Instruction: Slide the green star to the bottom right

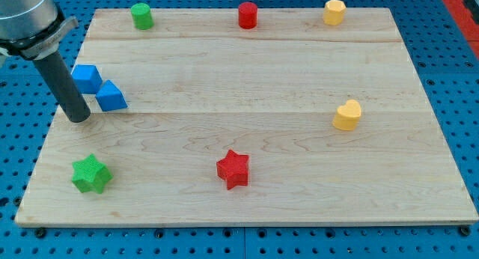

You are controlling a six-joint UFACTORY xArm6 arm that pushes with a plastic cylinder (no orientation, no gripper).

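Note:
The green star point(90, 174) lies near the board's bottom left corner. My tip point(78, 118) rests on the board at the view's left, above the green star and a clear gap away from it. The tip is just left of and below two blue blocks: a blue cube point(86, 78) and a blue triangular block point(111, 96) that touch each other. The bottom right area of the wooden board point(389, 192) holds no block.
A red star point(233, 169) lies at bottom centre, between the green star and the bottom right. A yellow heart-like block point(347, 114) sits at right. A green cylinder point(141, 16), red cylinder point(248, 15) and yellow block point(334, 12) line the top edge.

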